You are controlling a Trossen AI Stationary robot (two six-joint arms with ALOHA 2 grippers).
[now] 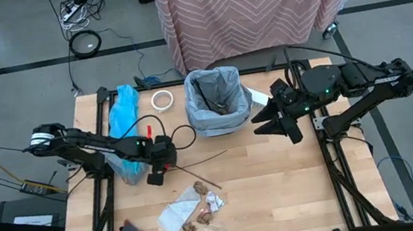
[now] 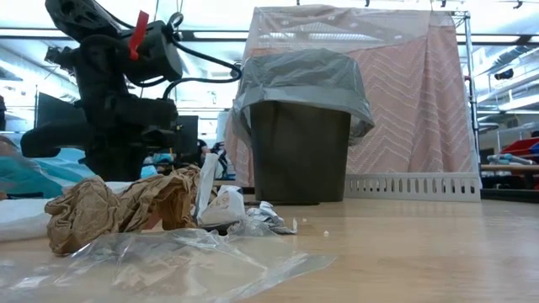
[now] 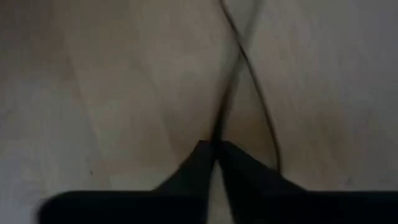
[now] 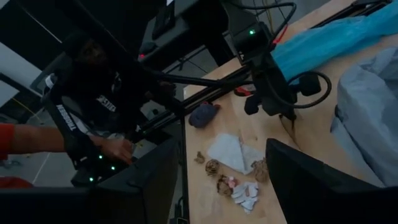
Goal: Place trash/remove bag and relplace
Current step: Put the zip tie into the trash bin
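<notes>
2 dark jointed arms, looped black cables, a red tag, green indicator lights.

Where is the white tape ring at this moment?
In the high view, the white tape ring lies flat on the table's far edge, between the turquoise bag on its left and the grey-lined bin on its right.

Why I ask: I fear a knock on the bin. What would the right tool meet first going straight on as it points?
Likely the left arm; the open right tool aims mostly level past the bin. Depth is unclear.
</notes>
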